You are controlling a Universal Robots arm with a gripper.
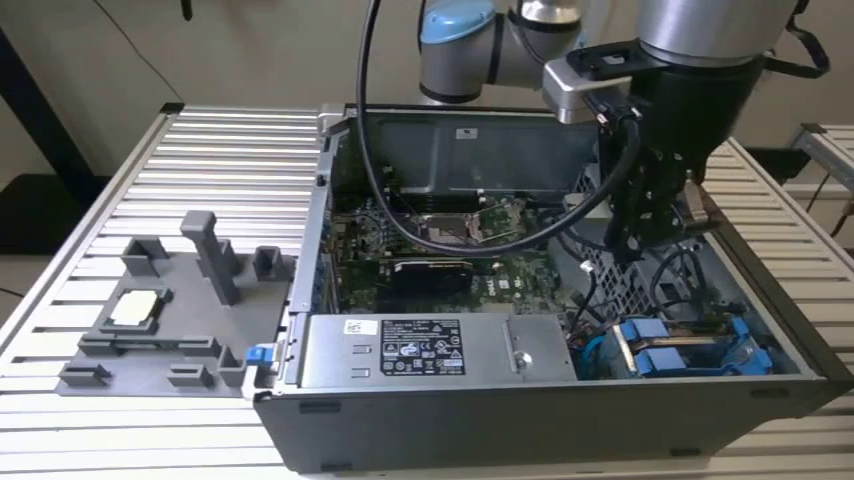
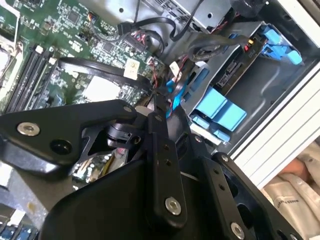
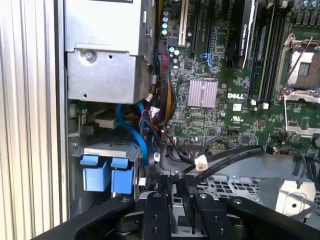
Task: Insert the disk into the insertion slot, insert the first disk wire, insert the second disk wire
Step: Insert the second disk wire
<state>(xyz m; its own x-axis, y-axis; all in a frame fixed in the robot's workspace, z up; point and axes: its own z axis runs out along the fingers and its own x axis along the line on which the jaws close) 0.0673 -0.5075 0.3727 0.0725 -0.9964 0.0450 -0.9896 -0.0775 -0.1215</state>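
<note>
1. Tool [image 1: 641,238] on your arm reaches down into the open computer case [image 1: 534,420]. It hangs above the perforated cage [image 1: 607,272], to the exterior view's right of the green circuit board [image 1: 454,255].
2. The tool is slightly apart.
3. Your disk [image 1: 661,358] lies in its blue carrier inside the insertion slot [image 2: 282,85]. That is in the case corner at the exterior view's lower right, just beside the grey power box [image 1: 400,350].
4. In the second wrist view the carrier's two blue tabs face the tool, near it but apart from it.
5. A blue cable [image 3: 134,131] curves out from under the power box toward the tab end of the disk. In the second wrist view the tip of the tool sits close to this cable, but you cannot tell whether they touch.
6. A black cable with a white label [image 3: 201,162] runs across the cage just ahead of the tool in the first wrist view.
7. The case stands on the slatted desk [image 1: 227,160]. A grey tray [image 1: 147,345] of holders sits at the exterior view's left, well apart from the tool.
</note>
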